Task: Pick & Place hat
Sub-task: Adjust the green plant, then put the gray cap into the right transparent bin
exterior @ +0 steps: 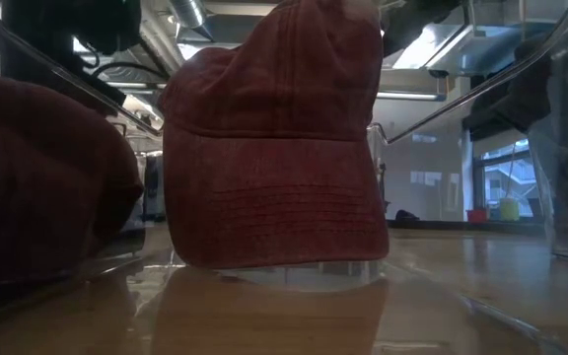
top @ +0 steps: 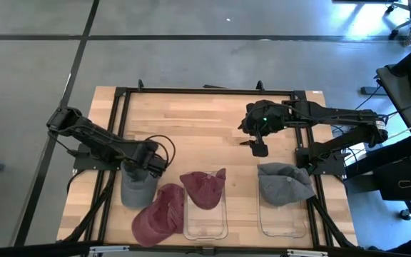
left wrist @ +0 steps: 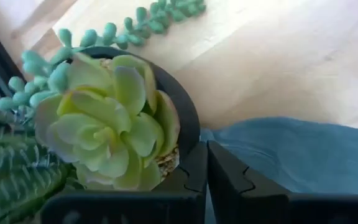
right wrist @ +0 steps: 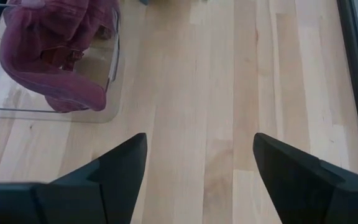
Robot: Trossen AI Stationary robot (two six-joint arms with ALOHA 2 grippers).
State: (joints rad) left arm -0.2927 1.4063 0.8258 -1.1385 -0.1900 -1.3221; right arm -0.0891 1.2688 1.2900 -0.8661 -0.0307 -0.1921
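Observation:
A blue-grey hat (top: 138,189) lies on the table at the near left, and my left gripper (top: 148,163) is shut at its far edge; the hat also shows in the left wrist view (left wrist: 303,158). A red hat (top: 157,216) lies on the table beside it. A second red hat (top: 204,187) rests draped over the far rim of a clear tray (top: 205,220). A grey hat (top: 284,182) rests on another clear tray (top: 280,218). My right gripper (top: 260,148) is open and empty above the table's middle, far of the trays. My left gripper is shut at the blue-grey hat's far edge (left wrist: 219,134), where the cloth runs up to its closed fingers (left wrist: 229,180). The fingers themselves hide the place of contact. They slant down from the table's left. The rest of the hat lies on the table.
A green succulent in a black pot (left wrist: 114,118) stands right beside my left gripper. A black frame (top: 120,93) runs round the wooden table. The red hat on its tray fills the low view (exterior: 274,138). Bare wood (right wrist: 229,93) lies under my right gripper.

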